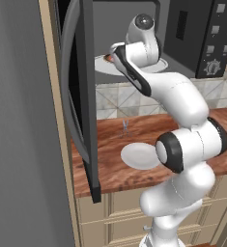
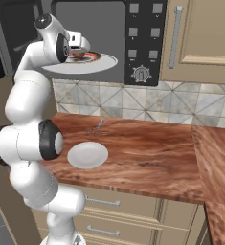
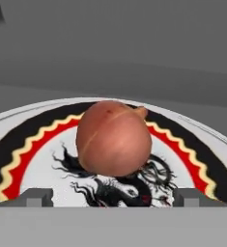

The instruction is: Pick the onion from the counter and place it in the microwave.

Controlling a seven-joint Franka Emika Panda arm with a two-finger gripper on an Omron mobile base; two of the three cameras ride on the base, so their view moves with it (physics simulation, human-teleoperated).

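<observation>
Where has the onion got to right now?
The onion sits on the patterned round plate inside the open microwave, in the hand view right ahead of the open gripper, whose fingertips stand apart on either side.

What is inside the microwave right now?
Inside the microwave a round plate with a red, yellow and black rim and a dragon drawing carries the onion. The hand has its fingertips spread either side of the onion. The onion covers the plate's middle.

Arm's (image 2: 30,139) stretched way up, elbow bent. Gripper (image 3: 113,198) sits level — fingertips (image 3: 36,197) spread wide apart, nothing pinched between them.
</observation>
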